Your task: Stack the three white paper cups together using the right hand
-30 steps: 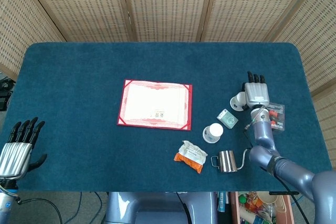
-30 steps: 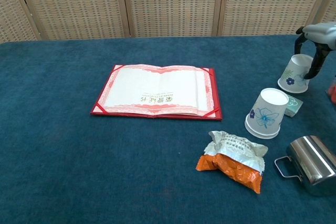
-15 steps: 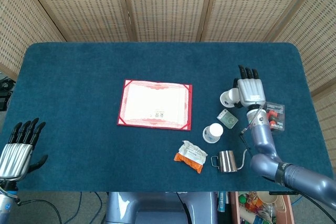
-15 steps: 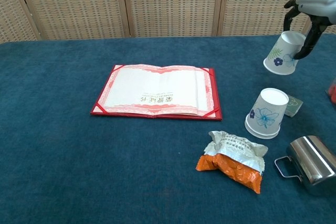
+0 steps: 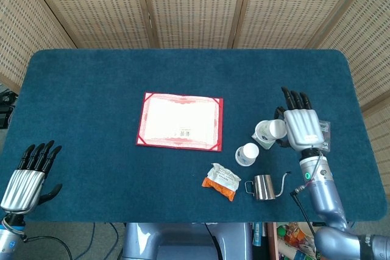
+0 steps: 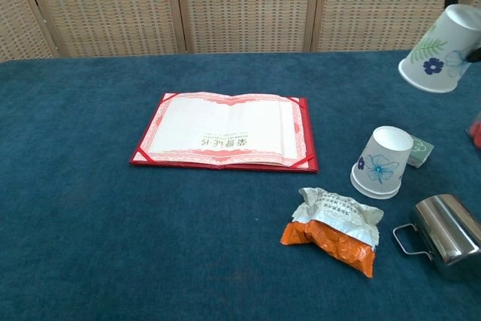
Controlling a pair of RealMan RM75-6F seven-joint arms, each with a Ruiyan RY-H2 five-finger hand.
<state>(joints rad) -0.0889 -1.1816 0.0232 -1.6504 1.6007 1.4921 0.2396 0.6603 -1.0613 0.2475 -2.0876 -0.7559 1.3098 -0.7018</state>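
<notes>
Right hand [image 5: 303, 127] has lifted the tilted paper cup [image 6: 442, 49] higher.

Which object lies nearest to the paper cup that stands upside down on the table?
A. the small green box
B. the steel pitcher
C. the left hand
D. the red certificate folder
A: in the chest view the small green box sits right beside the upside-down paper cup, while the folder and the steel pitcher lie farther off.
</notes>
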